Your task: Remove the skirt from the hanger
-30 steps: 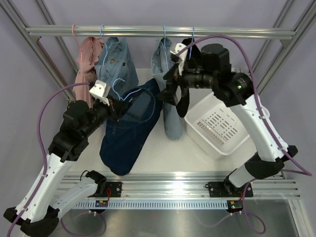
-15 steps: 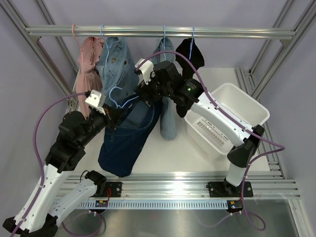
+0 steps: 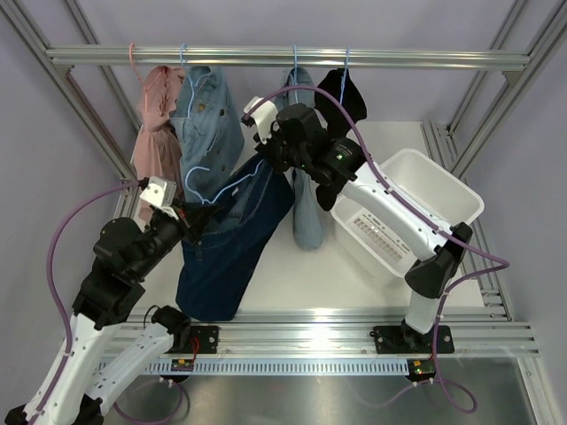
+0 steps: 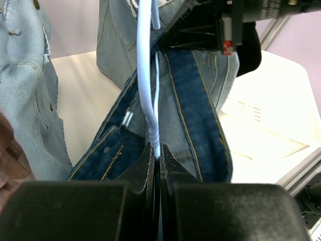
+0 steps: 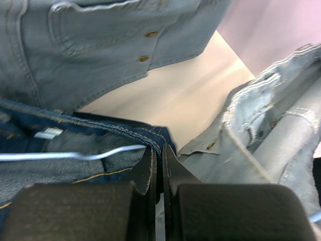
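A dark blue denim skirt [image 3: 232,243] hangs low between the arms on a pale blue wire hanger [image 4: 146,80], off the rail. My left gripper [image 3: 193,219] is shut on the hanger's neck, just below the hook, with the skirt [image 4: 200,100] just beyond it. At the skirt's upper end, my right gripper [image 3: 266,161] is shut on the stitched waistband edge [image 5: 161,149]. In the right wrist view the hanger wire [image 5: 100,154] runs across the skirt's inside [image 5: 30,173], left of the fingers.
A metal rail [image 3: 283,57] at the back carries a pink garment [image 3: 155,115], a light denim jacket [image 3: 211,115], light jeans [image 3: 307,217] and a black garment [image 3: 343,93]. A white slotted basket [image 3: 425,190] stands on the table at the right.
My right arm moved down and a little left from near the light jeans to the skirt's waistband and closed on it. My left arm drew back and down slightly with the hanger.
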